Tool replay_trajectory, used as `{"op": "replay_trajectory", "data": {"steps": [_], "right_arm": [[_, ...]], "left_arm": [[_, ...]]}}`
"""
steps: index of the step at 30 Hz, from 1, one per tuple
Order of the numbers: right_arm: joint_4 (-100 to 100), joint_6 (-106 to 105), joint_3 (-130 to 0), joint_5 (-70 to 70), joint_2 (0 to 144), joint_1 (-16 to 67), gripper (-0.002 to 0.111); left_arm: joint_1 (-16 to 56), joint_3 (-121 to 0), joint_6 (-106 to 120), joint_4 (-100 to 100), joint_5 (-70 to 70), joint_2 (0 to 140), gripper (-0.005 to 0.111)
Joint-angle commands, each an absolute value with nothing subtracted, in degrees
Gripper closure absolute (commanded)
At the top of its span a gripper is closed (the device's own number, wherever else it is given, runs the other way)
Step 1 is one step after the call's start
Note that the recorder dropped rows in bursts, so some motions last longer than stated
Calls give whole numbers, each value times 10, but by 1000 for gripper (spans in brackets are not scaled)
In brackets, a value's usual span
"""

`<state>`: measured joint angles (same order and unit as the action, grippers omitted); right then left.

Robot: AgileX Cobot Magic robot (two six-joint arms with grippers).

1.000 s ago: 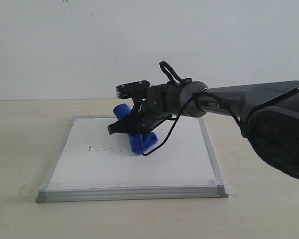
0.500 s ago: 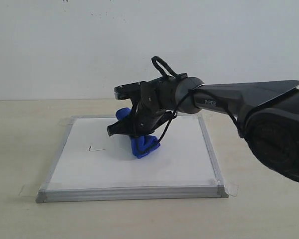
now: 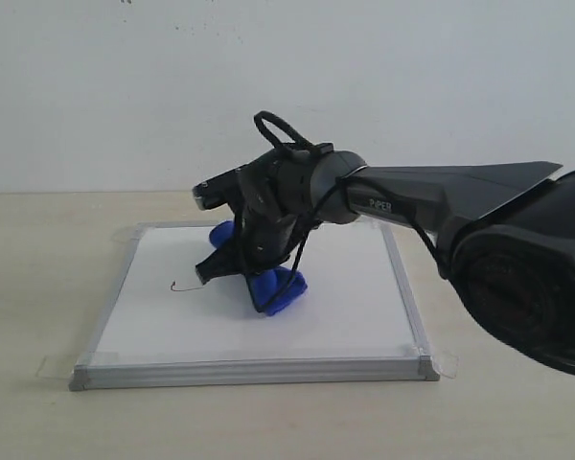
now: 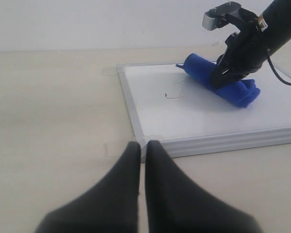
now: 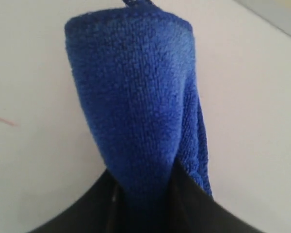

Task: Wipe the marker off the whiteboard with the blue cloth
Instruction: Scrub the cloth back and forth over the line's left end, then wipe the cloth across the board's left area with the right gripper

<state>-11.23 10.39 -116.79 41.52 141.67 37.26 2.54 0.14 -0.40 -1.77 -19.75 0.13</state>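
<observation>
Two hazards from here. First, missing what shows of the marker [image 3: 186, 287]: just a short hooked red-brown stroke, left of centre in the exterior frame, close beside the tip of the right gripper [image 3: 232, 264] and clear of the blue cloth [image 3: 278, 290]. Could pass over it with a bare finger instead of fabric, given most of the roll bunched to the right of the jaws. Second, losing the cloth: pinched across its middle only, with both ends free, so liable to be tugged out or unrolled by drag against the whiteboard [image 3: 345, 321]. Might also smear rather than lift the ink under too light a press (pressure not readable from any view).

Looks deep blue, fluffy, softly rolled, with a small loop at one end. Lies on the board just above its middle in the exterior frame, apparently touching the surface, though hard to confirm under the arm.

Appears only in its own wrist view, the left gripper [image 4: 141, 145]: fingers pressed together on nothing, above the beige table [image 4: 48, 107], off a near corner of the board.
</observation>
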Motion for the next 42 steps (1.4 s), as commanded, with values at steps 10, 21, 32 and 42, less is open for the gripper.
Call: {"op": "replay_trajectory", "data": {"steps": [10, 21, 32, 42], "right_arm": [[231, -206, -1160, 388, 1426, 377, 109], [-248, 247, -1160, 439, 1426, 359, 109], [248, -177, -1160, 300, 1426, 414, 109], [52, 0, -1160, 339, 1426, 358, 109]], "left_arm": [[24, 0, -3, -23, -193, 0, 103], [24, 0, -3, -23, -193, 0, 103], [24, 0, -3, -23, -193, 0, 103], [24, 0, -3, -23, -193, 0, 103]]}}
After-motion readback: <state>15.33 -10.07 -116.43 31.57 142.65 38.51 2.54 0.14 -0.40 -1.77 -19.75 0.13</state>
